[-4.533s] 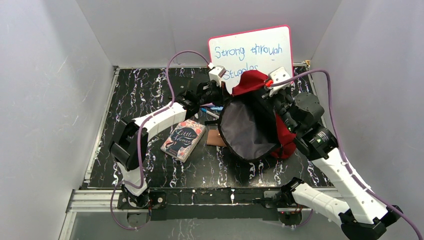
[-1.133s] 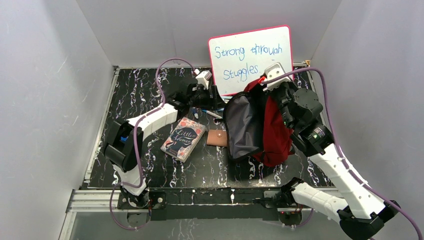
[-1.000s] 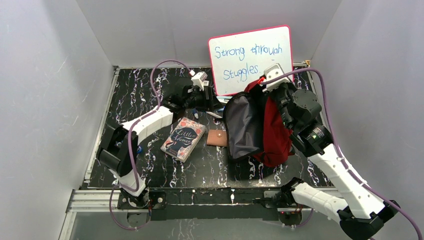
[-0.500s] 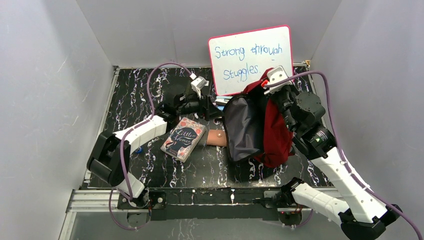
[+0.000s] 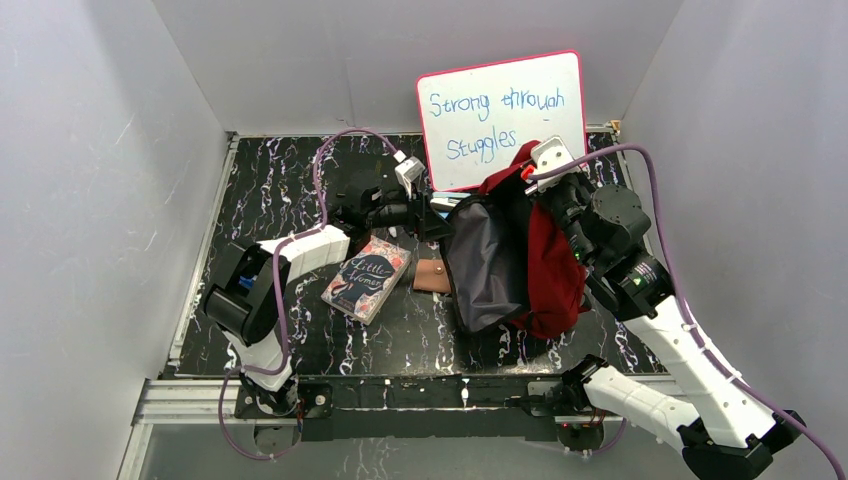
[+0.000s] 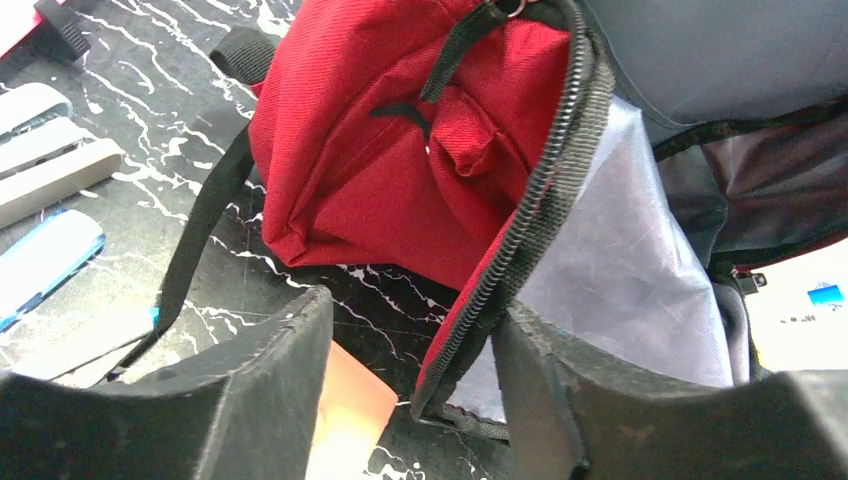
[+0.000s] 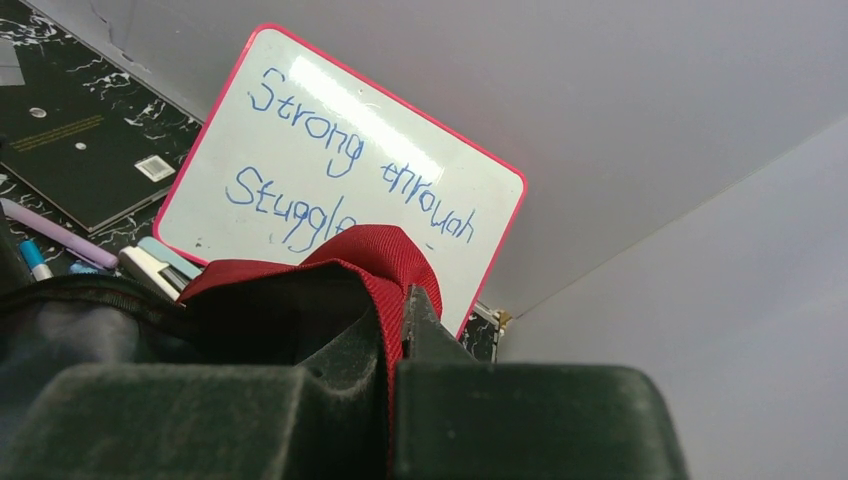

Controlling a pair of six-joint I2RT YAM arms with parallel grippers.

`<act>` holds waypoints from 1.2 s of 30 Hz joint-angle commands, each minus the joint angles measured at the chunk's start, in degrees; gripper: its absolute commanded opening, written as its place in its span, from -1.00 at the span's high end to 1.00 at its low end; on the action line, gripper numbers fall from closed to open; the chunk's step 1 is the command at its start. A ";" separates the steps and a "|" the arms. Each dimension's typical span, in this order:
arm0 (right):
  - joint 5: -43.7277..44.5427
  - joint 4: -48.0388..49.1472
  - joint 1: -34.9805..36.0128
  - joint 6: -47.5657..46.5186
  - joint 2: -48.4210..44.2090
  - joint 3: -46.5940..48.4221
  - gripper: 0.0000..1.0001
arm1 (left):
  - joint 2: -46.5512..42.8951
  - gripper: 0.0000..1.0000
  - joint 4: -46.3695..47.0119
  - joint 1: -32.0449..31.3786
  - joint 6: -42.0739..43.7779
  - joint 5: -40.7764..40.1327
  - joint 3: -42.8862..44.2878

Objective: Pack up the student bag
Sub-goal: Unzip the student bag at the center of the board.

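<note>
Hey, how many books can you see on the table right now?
1. The book lies flat on the table, left of the red backpack and next to the tan wallet. Others could be hidden inside or behind the backpack.

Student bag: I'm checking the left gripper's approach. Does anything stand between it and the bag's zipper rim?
Nothing visible does. The left gripper is open, and the student bag's zipper rim runs straight into its gap.

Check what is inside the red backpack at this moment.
Through the open mouth of the student bag, only its grey lining shows, with no packed item in sight. Its bottom is hidden behind folds of fabric.
</note>
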 commanded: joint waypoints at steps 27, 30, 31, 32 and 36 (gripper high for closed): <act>4.78 7.22 -0.12 10.50 5.56 11.12 1.00 | -11.34 1.00 -21.86 -0.12 7.11 -5.64 16.10; 9.53 5.38 -0.29 10.71 6.17 10.43 1.00 | -11.41 1.00 -23.10 -0.07 7.61 -6.97 16.77; 10.95 5.04 -0.46 10.62 6.30 9.93 1.00 | -11.09 1.00 -23.54 -0.06 7.59 -7.59 16.90; 11.95 4.58 -0.77 10.71 6.31 9.46 1.00 | -10.55 1.00 -24.01 -0.04 7.30 -8.45 17.23; 15.68 3.25 -1.48 11.87 5.76 8.00 1.00 | -7.06 1.00 -25.90 -0.06 5.68 -9.48 19.86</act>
